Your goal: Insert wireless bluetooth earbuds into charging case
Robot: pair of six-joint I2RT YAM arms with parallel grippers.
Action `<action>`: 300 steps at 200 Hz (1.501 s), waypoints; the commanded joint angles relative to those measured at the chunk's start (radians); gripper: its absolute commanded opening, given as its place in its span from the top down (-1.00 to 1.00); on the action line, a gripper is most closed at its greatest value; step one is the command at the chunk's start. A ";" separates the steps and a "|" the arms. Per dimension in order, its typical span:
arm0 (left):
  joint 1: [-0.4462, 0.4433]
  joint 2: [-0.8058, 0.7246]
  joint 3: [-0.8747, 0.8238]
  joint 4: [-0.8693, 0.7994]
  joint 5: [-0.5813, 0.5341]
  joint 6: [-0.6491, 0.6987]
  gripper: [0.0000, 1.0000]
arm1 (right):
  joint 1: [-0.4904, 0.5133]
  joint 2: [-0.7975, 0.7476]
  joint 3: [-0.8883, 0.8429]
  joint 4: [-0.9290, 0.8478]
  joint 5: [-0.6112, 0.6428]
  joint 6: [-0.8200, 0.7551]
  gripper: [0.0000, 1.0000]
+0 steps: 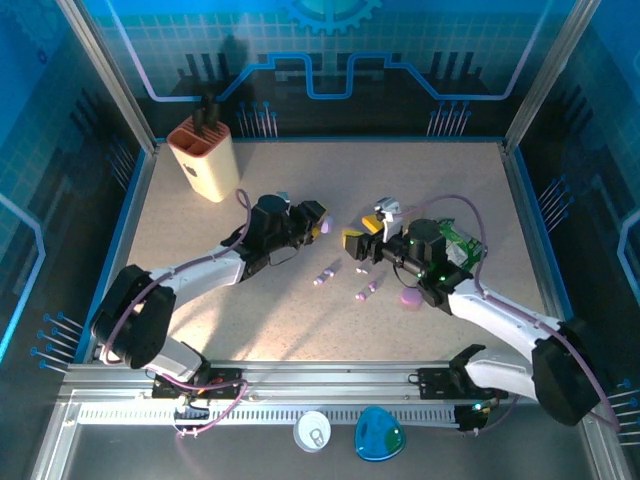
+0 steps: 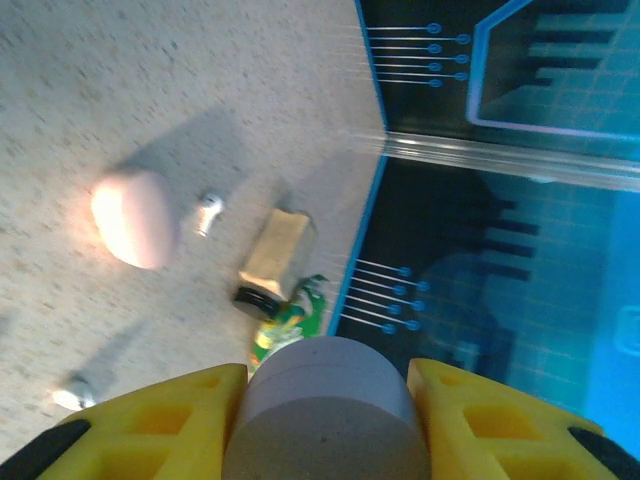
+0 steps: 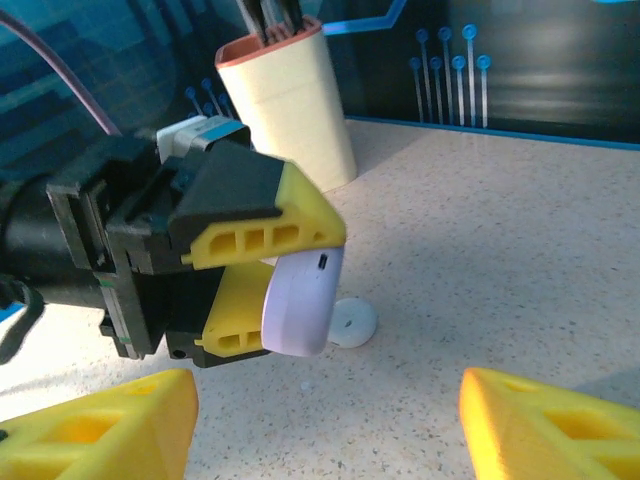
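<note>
Left claw (image 1: 312,222) is clamped on a lavender case (image 3: 305,300) and holds it up off the worktop (image 1: 450,180). The right claw (image 3: 330,430) is spread wide with nothing in it, pointed straight at that case from close by.

Going outward from the arm bases: a pink case (image 1: 410,297) sits on the worktop beside the right arm. Loose buds (image 1: 325,272) lie in three little spots just in front of the claws, one of them near the pink case. Past those are the two claws with the lavender case, and way at the back left there's a cream cup (image 1: 205,155).

Progress-wise I'd call it barely started. Every bud I can spot is lying loose on the worktop, none seated in a case. The held case looks closed from the wrist views, though I can't be sure. So what's left, I reckon, is pretty much everything: get a lid open, pick up the buds, seat them.
</note>
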 commanded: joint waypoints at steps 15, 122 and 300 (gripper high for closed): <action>-0.029 -0.053 -0.035 0.127 -0.051 -0.202 0.25 | 0.035 0.083 0.075 0.114 -0.017 -0.017 -0.41; -0.046 -0.036 -0.008 0.160 0.005 -0.209 0.24 | 0.040 0.225 0.169 0.136 -0.052 0.031 -0.18; 0.050 0.002 -0.171 0.693 -0.033 0.420 -0.99 | -0.108 0.080 0.279 -0.373 -0.166 0.281 0.65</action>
